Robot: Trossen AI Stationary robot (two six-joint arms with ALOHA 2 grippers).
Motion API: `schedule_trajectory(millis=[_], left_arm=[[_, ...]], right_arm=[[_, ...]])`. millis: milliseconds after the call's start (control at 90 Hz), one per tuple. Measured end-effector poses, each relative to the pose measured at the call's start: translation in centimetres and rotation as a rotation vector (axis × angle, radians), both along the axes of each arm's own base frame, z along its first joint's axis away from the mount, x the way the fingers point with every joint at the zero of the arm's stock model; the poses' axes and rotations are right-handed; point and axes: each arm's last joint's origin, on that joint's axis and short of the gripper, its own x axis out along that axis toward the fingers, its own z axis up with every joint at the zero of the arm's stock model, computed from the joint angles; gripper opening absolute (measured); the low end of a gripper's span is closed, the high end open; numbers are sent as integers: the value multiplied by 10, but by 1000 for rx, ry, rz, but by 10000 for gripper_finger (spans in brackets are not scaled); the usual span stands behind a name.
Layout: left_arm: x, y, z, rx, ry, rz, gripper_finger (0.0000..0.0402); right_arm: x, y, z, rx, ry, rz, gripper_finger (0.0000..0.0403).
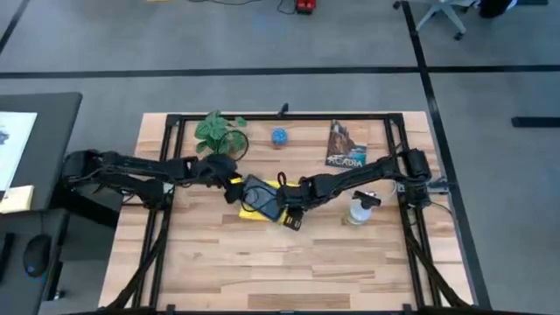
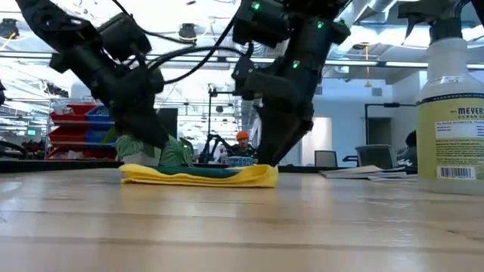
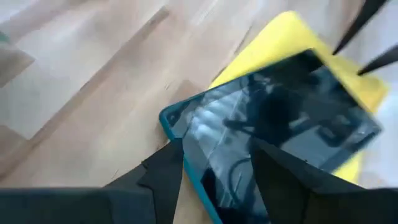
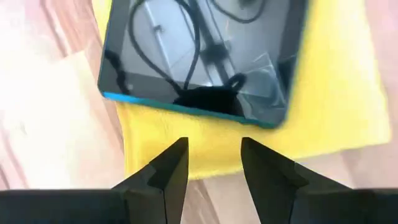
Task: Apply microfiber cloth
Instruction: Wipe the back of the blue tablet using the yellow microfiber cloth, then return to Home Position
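We see the microfiber cloth [image 1: 262, 213] lying flat mid-surface [image 1: 219, 262], under the teal-edged tablet [image 1: 261, 198]. Our right tool [image 4: 213, 163] hovers just over the cloth's edge, fingers narrowly parted, holding nothing. Our left tool [image 3: 214, 180] straddles the tablet's corner, fingers apart. A spray bottle [image 1: 360, 210] stands to the right.

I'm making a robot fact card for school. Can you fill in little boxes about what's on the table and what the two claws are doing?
cloth: microfiber cloth, flat on table
on top of cloth: tablet, screen up
left gripper: open, at tablet's edge
right gripper: open, above cloth's edge
nearby: spray bottle, plant, booklet
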Motion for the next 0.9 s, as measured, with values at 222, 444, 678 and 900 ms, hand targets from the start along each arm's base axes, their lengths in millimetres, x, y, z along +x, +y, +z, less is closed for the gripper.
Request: schedule_trajectory(millis=[222,444,678,900], left_arm=[[-11,-20,21,-22,-89,-75,166],[-28,-30,50,-20,-273,-109,166],[-58,-30,70,41,-380,-55,166],[-83,-29,74,88,-383,-12,166]], right_arm=[[-17,5,35,-29,-22,88,136],[-35,-5,85,-106,-152,209,133],[-69,-38,128,-178,-265,201,127],[-137,-69,113,-205,-435,42,127]])
